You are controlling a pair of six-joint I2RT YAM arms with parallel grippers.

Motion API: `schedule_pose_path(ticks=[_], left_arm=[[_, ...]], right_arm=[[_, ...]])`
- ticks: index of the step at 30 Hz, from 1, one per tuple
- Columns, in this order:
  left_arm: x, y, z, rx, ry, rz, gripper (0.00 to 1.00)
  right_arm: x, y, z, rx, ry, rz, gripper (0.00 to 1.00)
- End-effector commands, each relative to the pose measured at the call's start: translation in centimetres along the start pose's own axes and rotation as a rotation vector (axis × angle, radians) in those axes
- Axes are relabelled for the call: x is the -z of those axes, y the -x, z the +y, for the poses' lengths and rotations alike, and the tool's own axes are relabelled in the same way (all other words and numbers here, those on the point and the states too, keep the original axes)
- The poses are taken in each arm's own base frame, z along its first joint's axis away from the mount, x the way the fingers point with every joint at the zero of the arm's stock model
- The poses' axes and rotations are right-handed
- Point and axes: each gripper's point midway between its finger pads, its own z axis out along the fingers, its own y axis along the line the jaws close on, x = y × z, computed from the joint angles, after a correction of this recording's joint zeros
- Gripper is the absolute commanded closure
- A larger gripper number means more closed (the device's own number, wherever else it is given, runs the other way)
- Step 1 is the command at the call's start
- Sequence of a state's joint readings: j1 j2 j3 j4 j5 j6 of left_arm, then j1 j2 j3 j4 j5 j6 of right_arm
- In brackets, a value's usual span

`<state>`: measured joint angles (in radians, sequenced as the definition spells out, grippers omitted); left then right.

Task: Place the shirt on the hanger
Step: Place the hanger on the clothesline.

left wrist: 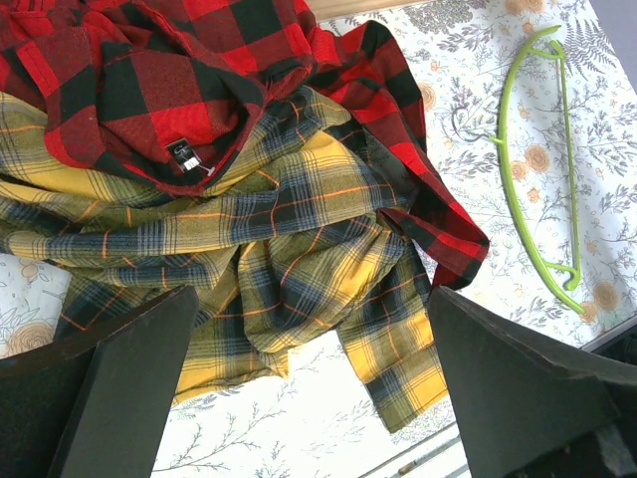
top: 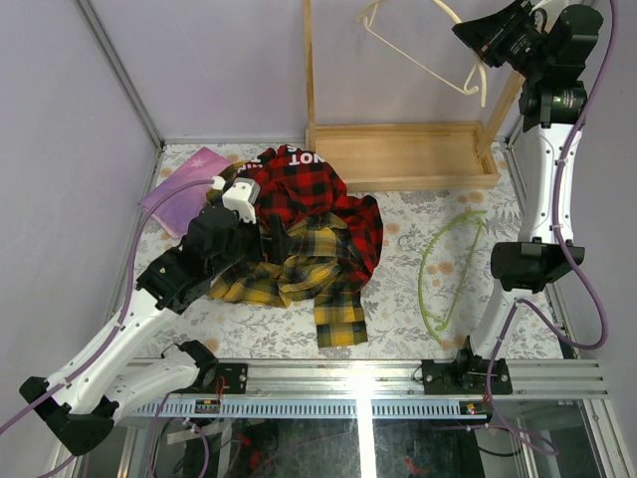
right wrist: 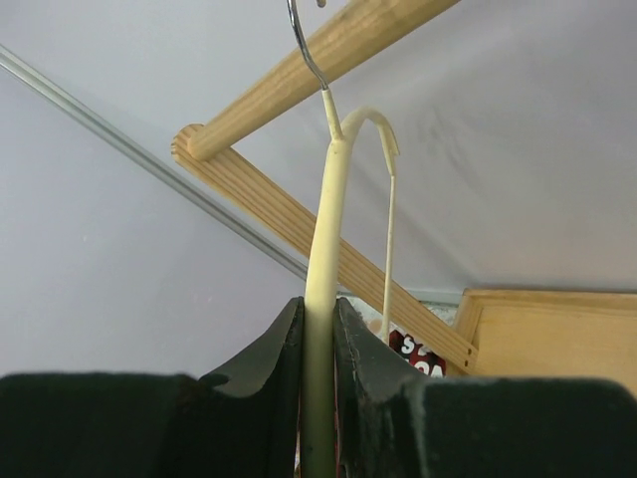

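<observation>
The yellow-and-black plaid shirt [top: 299,267] [left wrist: 299,249] lies crumpled at mid-table, partly under a red-and-black plaid garment [top: 311,194] [left wrist: 149,90]. My left gripper [top: 267,244] [left wrist: 311,299] hovers open well above the shirt, with nothing between its fingers. The thin yellow-green hanger [top: 423,274] [left wrist: 503,149] lies flat on the table to the right of the shirt. High at the back right, my right gripper [top: 461,30] [right wrist: 318,304] is shut on the arm of a cream hanger [top: 418,62] [right wrist: 323,219], whose silver hook sits over a wooden rod [right wrist: 328,55].
A wooden rack with a tray base [top: 398,154] and an upright post [top: 309,70] stands at the back. A pink cloth [top: 184,189] lies at the back left. Grey walls close in the left side and the back. The metal rail [top: 358,378] runs along the near edge.
</observation>
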<state>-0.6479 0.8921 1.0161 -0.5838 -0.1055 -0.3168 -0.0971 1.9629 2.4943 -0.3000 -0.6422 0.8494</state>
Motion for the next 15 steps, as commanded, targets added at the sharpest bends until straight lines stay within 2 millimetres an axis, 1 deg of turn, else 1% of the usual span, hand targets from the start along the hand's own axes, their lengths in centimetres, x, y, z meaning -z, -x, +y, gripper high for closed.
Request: schedule_pose_path(ticks=[1, 5, 11, 15], left_arm=[[0.1, 0.2, 0.2, 0.015, 0.013, -0.012, 0.0], [0.1, 0.1, 0.3, 0.018, 0.017, -0.007, 0.0], [0.3, 0.5, 0.1, 0.034, 0.013, -0.019, 0.0], [0.4, 0.4, 0.2, 0.043, 0.014, -0.018, 0.0]], right_arm=[[1.2, 2.8, 3.8, 0.055, 0.115, -0.073, 1.0], [0.6, 3.2, 2.0, 0.002, 0.088, -0.082, 1.0], [-0.8, 2.7, -1.1, -0.045, 0.045, -0.068, 1.0], [-1.2, 2.4, -2.5, -0.07, 0.022, -0.061, 0.99]])
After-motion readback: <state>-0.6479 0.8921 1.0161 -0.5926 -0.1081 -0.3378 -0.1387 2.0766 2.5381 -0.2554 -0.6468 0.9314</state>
